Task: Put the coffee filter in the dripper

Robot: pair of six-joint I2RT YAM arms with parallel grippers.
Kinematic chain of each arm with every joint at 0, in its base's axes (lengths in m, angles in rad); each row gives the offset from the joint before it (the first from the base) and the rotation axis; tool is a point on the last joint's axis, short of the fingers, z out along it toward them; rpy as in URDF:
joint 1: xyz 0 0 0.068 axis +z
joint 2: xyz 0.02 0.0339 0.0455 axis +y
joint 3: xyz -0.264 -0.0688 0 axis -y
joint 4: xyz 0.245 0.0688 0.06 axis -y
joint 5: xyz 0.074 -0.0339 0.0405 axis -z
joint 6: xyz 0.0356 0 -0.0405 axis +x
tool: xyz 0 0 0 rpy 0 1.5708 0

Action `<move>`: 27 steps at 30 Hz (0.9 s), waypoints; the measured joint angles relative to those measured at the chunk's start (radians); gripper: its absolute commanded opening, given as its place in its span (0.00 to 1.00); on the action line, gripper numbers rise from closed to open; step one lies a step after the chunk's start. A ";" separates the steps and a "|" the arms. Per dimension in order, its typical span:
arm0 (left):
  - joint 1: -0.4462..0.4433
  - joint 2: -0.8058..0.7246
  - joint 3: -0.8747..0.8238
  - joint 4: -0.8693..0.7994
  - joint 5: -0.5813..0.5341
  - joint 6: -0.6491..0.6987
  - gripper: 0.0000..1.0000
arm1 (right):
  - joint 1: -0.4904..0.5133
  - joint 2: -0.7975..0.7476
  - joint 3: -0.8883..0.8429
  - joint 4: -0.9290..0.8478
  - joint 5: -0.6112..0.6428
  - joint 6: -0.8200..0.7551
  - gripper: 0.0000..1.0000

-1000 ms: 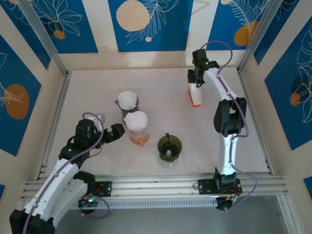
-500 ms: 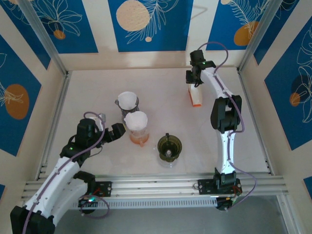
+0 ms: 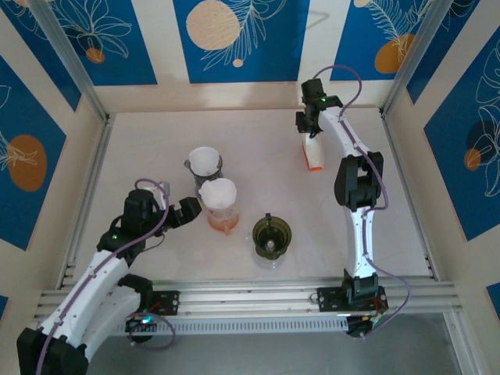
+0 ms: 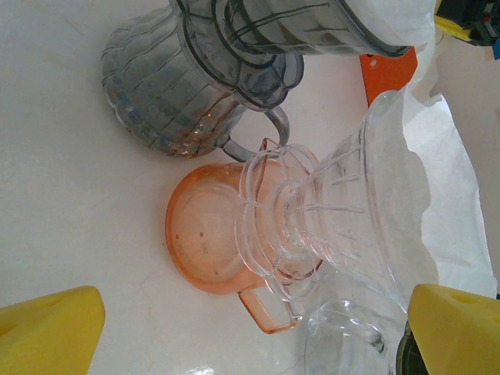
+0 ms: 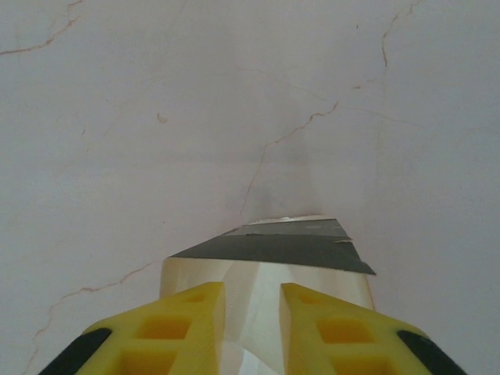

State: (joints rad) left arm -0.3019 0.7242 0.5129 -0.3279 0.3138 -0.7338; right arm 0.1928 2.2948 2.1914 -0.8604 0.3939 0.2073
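Right claw (image 5: 251,297) has edged toward the desk's (image 3: 266,141) far edge and hangs narrowed over the white-and-orange box (image 3: 313,160), grip unclear; the clear plastic dripper (image 4: 336,203) lies well apart, near-left.

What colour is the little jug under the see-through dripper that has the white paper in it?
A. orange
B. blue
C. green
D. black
A: in the left wrist view the clear dripper, with the white paper filter in it, sits on top of an orange jug.
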 measured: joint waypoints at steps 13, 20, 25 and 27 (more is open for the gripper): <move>0.000 0.006 0.000 0.007 0.000 0.000 1.00 | 0.007 -0.003 -0.003 0.010 0.019 0.000 0.29; 0.000 0.006 0.000 0.010 0.000 0.000 1.00 | 0.013 -0.071 -0.054 0.036 0.022 -0.002 0.27; 0.000 0.006 0.000 0.010 0.000 0.000 1.00 | 0.013 -0.117 -0.100 0.043 0.029 -0.033 0.27; 0.000 0.006 0.000 0.010 0.000 0.000 1.00 | 0.013 -0.133 -0.141 0.051 0.036 -0.049 0.27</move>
State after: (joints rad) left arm -0.3019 0.7307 0.5129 -0.3176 0.3138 -0.7338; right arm 0.2054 2.1616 2.0502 -0.8097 0.4301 0.1581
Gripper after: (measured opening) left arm 0.997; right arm 0.273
